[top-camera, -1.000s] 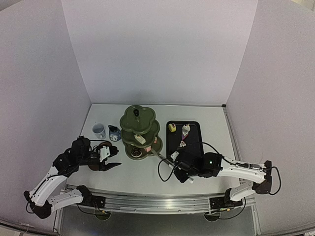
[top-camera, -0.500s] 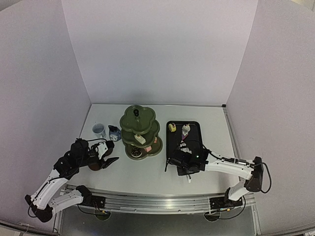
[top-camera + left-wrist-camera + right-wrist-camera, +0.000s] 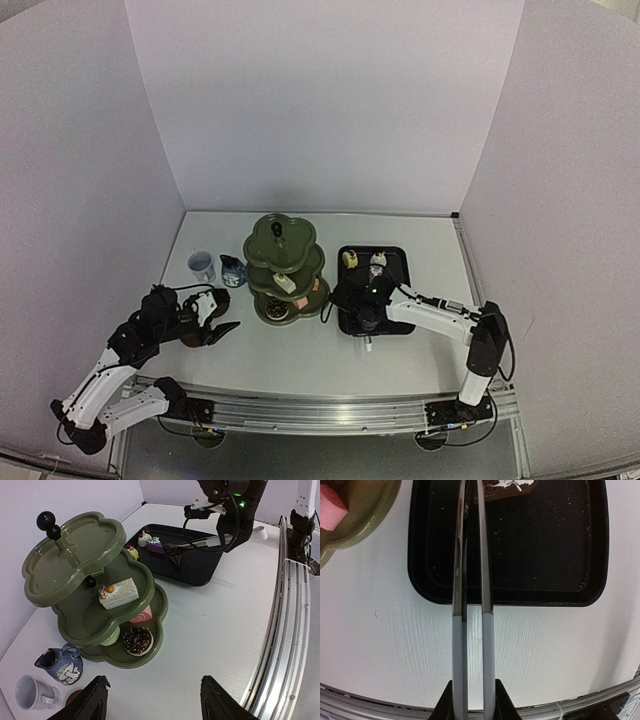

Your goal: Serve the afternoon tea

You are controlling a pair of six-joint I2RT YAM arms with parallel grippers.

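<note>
The dark green three-tier stand (image 3: 284,268) holds a white cake slice (image 3: 119,593), a pink swirl piece (image 3: 141,615) and a chocolate doughnut (image 3: 137,640). The pale blue cup (image 3: 202,265) and dark blue jug (image 3: 232,270) stand to its left. A brown saucer (image 3: 192,332) lies by my left gripper (image 3: 218,330), which is open and empty. My right gripper (image 3: 471,697) is shut on the metal tongs (image 3: 470,580), their tips over the black tray (image 3: 545,555) beside a chocolate slice (image 3: 502,487). More pastries (image 3: 377,262) sit at the tray's far end.
White walls close in the table on three sides. A metal rail (image 3: 285,630) runs along the near edge. The right arm's cable (image 3: 187,540) loops above the tray. The second saucer is not clearly visible.
My right gripper has carried the tongs from beside the stand back and over the black tray. My left gripper has barely moved.
</note>
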